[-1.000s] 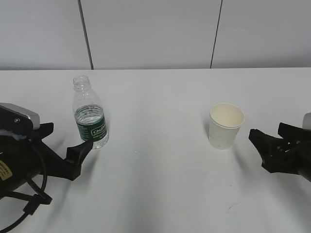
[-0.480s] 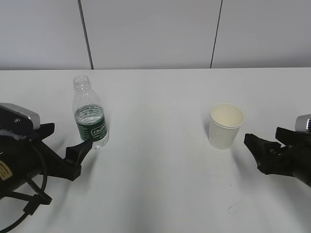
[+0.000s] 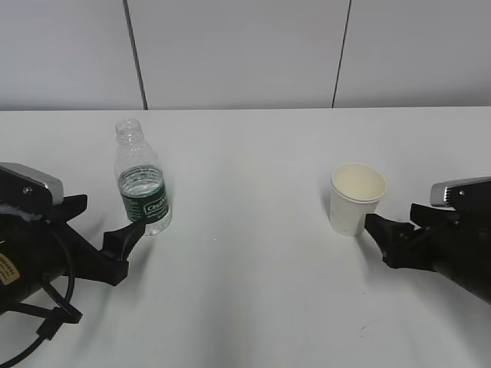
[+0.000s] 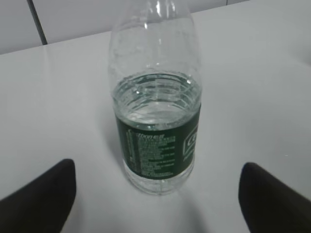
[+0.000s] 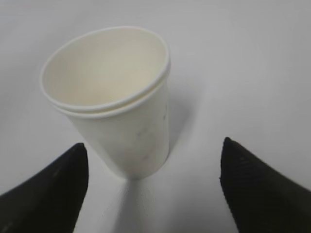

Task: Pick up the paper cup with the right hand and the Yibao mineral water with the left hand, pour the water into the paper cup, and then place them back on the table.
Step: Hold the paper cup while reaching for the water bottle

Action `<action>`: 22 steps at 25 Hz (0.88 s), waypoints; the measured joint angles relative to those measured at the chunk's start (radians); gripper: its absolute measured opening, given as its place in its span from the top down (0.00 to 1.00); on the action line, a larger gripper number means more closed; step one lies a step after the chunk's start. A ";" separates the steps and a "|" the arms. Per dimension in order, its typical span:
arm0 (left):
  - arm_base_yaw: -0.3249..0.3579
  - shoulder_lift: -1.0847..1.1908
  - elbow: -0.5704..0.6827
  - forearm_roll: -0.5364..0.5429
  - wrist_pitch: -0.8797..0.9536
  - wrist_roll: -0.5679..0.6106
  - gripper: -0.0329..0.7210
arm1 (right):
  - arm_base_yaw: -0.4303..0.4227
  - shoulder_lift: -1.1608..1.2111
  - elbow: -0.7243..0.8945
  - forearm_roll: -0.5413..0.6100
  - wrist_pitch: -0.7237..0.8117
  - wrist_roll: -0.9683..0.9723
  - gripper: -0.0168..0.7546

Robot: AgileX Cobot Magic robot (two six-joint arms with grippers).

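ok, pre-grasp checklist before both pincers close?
1. Cup upright on the table: ok.
2. Cup centred between the open right pincer fingers: not ok, it sits towards the left finger; fingertips reach only its base and touch nothing.
3. Bottle upright, uncapped, partly full: ok.
4. Bottle centred in the open left pincer: ok in the wrist view; the fingers are apart from it.
5. Left pincer far enough around the bottle to close: not ok; the exterior view shows only a fingertip beside its base.
6. Cup empty and dry inside: ok.
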 joint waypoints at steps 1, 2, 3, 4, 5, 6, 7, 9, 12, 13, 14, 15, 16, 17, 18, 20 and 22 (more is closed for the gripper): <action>0.000 0.000 0.000 0.000 0.000 0.000 0.14 | 0.000 0.010 -0.010 -0.008 0.000 0.000 0.12; 0.000 0.000 0.000 0.000 0.000 0.000 0.14 | 0.000 0.019 -0.023 -0.015 0.000 0.000 0.12; 0.000 0.000 0.000 0.000 0.000 0.000 0.14 | 0.000 0.026 -0.034 -0.020 0.000 0.000 0.12; 0.000 0.000 0.000 0.000 0.000 0.000 0.14 | 0.000 0.035 -0.043 -0.027 0.000 0.000 0.12; 0.000 0.000 0.000 0.000 0.000 0.000 0.15 | 0.000 0.044 -0.054 -0.032 0.000 0.000 0.12; 0.000 0.000 0.000 0.000 0.000 0.000 0.15 | 0.000 0.052 -0.064 -0.041 0.000 0.000 0.12; 0.000 0.000 0.000 0.001 0.000 0.000 0.15 | 0.000 0.058 -0.074 -0.054 0.000 0.000 0.12; 0.000 0.000 0.000 0.001 0.000 0.000 0.15 | 0.000 0.072 -0.093 -0.071 0.000 0.000 0.12; 0.000 0.000 0.000 0.006 0.000 0.000 0.16 | 0.000 0.098 -0.127 -0.094 0.000 0.000 0.12; 0.000 0.000 0.000 0.008 0.000 0.000 0.16 | 0.000 0.108 -0.139 -0.106 0.000 0.002 0.12; 0.000 0.000 0.000 0.008 0.000 0.000 0.17 | 0.000 0.117 -0.151 -0.118 0.000 0.010 0.12; 0.000 0.000 0.000 0.008 0.000 0.000 0.17 | 0.000 0.126 -0.159 -0.128 0.000 0.018 0.12; 0.000 0.000 0.000 0.009 0.000 0.000 0.17 | 0.000 0.134 -0.168 -0.136 0.000 0.025 0.12; 0.000 0.000 0.000 0.009 0.000 0.000 0.17 | 0.000 0.139 -0.178 -0.140 0.000 0.026 0.12; 0.000 0.000 0.000 0.009 0.000 0.000 0.17 | 0.000 0.143 -0.186 -0.144 0.000 0.029 0.12; 0.000 0.000 0.000 0.009 0.000 0.000 0.17 | 0.000 0.150 -0.200 -0.152 0.000 0.032 0.12; 0.000 0.000 0.000 0.011 0.000 0.000 0.17 | 0.000 0.153 -0.211 -0.161 -0.002 0.033 0.12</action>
